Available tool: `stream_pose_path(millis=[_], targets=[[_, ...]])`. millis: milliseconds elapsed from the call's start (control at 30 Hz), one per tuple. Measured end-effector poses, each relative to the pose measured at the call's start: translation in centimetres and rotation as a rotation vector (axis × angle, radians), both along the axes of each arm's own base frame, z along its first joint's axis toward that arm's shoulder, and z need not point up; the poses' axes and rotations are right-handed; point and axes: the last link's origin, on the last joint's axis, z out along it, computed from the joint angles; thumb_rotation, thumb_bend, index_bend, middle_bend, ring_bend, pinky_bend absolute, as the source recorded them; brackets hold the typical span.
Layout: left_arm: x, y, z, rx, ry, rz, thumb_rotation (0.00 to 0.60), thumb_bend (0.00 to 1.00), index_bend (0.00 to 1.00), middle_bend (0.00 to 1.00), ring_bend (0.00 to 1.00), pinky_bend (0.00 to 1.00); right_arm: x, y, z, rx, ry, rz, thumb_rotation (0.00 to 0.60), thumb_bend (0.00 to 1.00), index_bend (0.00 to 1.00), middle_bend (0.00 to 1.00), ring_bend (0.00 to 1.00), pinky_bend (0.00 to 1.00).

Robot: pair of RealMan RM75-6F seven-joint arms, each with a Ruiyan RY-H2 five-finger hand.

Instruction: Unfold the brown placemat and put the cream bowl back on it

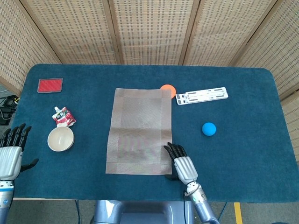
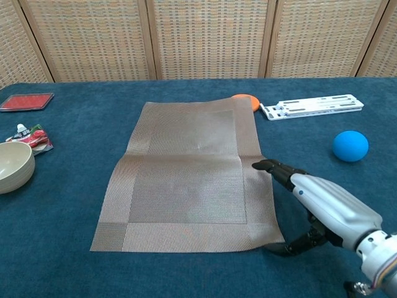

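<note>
Brown placemat [image 1: 140, 130] lies flat mid-table; cream bowl [image 1: 60, 138] sits left of it, likely rigid and light, so cup its rim. Your left hand [image 1: 10, 154] is spread and empty; right hand [image 2: 322, 202] is sliding its thumb under the mat's edge, holding nothing.

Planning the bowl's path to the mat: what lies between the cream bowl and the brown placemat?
Nothing: in the head view, only bare blue tabletop separates the cream bowl from the brown placemat. The red packet lies behind the bowl, off that line.

Placemat [image 1: 140, 130] mid-table, bowl [image 1: 60, 138] well left, right hand [image 1: 181, 164] at its near-right corner.
</note>
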Motion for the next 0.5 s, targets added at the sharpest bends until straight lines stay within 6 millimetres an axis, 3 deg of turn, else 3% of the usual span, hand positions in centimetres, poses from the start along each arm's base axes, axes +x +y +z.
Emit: stream_pose_path(millis=[233,333,500], targets=[[0.0,-0.01,-0.08,-0.009,-0.006,0.002,0.6,0.0,0.0,0.0,0.0,0.0,0.54,0.05,0.43,-0.055,-0.108,0.038,0.6,0.41,0.05,0.0,0.0,0.0],[-0.02,-0.01,-0.11,-0.015,-0.012,0.005,0.6,0.0,0.0,0.0,0.0,0.0,0.47,0.04,0.25,-0.058,-0.12,0.038,0.6,0.41,0.12,0.0,0.0,0.0],[-0.06,0.04,-0.15,-0.023,-0.018,0.008,0.6,0.0,0.0,0.0,0.0,0.0,0.1,-0.01,-0.2,-0.055,-0.133,0.024,0.6,0.41,0.37,0.0,0.0,0.0]])
